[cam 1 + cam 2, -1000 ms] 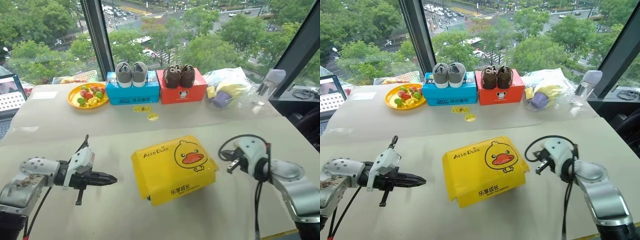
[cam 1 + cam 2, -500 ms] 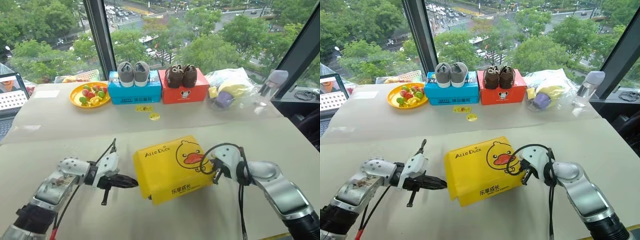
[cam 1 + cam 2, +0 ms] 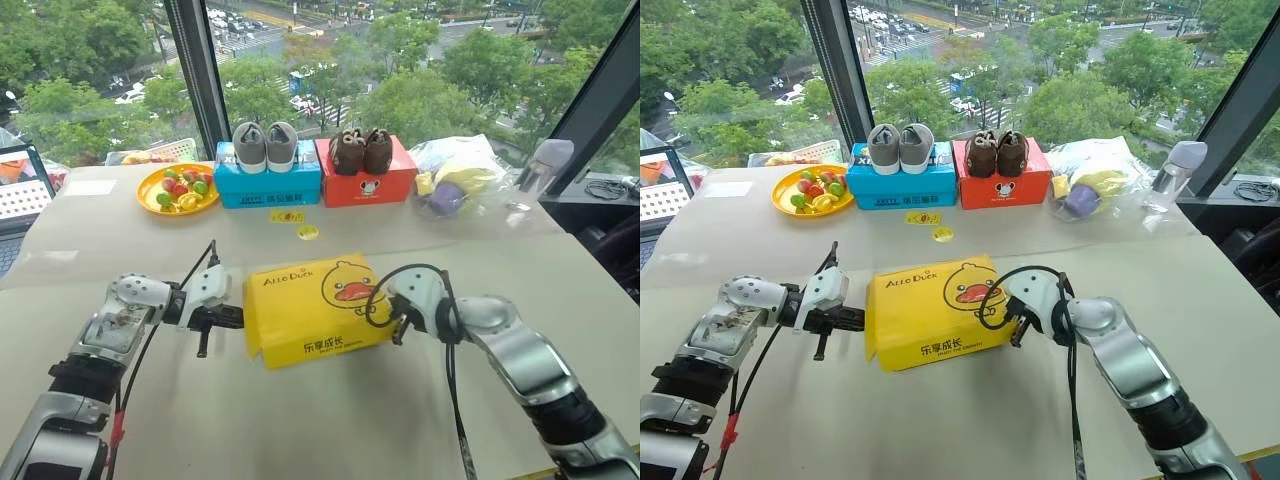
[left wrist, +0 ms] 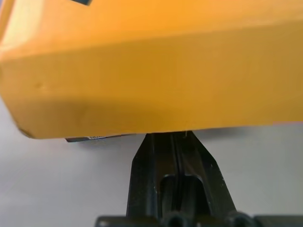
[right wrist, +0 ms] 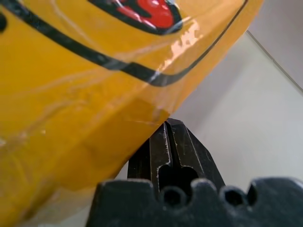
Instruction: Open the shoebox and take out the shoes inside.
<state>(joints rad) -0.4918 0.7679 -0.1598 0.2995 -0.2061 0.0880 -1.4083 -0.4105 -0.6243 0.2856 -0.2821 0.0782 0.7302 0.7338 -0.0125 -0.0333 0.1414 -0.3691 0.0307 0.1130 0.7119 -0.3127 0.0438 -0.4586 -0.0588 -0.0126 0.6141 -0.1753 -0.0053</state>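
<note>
Both arms drawn in from the sides of the frame toward the shoebox (image 3: 310, 308) since a second ago, now pressing in on it from either end; box itself seemingly shifted a little toward the left of frame, though camera also moved.

Left eye view: shoebox at centre of the table (image 3: 130, 255), lid shut, duck face up. Left gripper (image 3: 236, 318) at the box's left end, fingers pinched together, tips at the lower edge of the lid. Right gripper (image 3: 386, 322) at the right end, likewise closed, holding nothing. Shoes presumably inside, unseen.

Right eye view: along the window, upper centre, grey pair (image 3: 898, 148) atop the blue box (image 3: 899, 187), brown pair (image 3: 998, 152) atop the red box (image 3: 1000, 185). Yellow plate (image 3: 775, 200) of fruit (image 3: 811, 190) at upper left. Clear bag (image 3: 1092, 190) with yellow and purple items at upper right.

Left wrist view: closed black fingers (image 4: 156, 165) reaching just under the yellow lid rim, dark base showing beneath at left.

Right wrist view: closed fingers (image 5: 182, 146) tucked at the lid's corner; glossy film sheen over the print.

Judgement: light, stiff cardboard, slick surface, likely to slide on the table if pushed from one end. Best purchase under the lid's overhanging lip, prying upward at both ends while keeping the base down.
</note>
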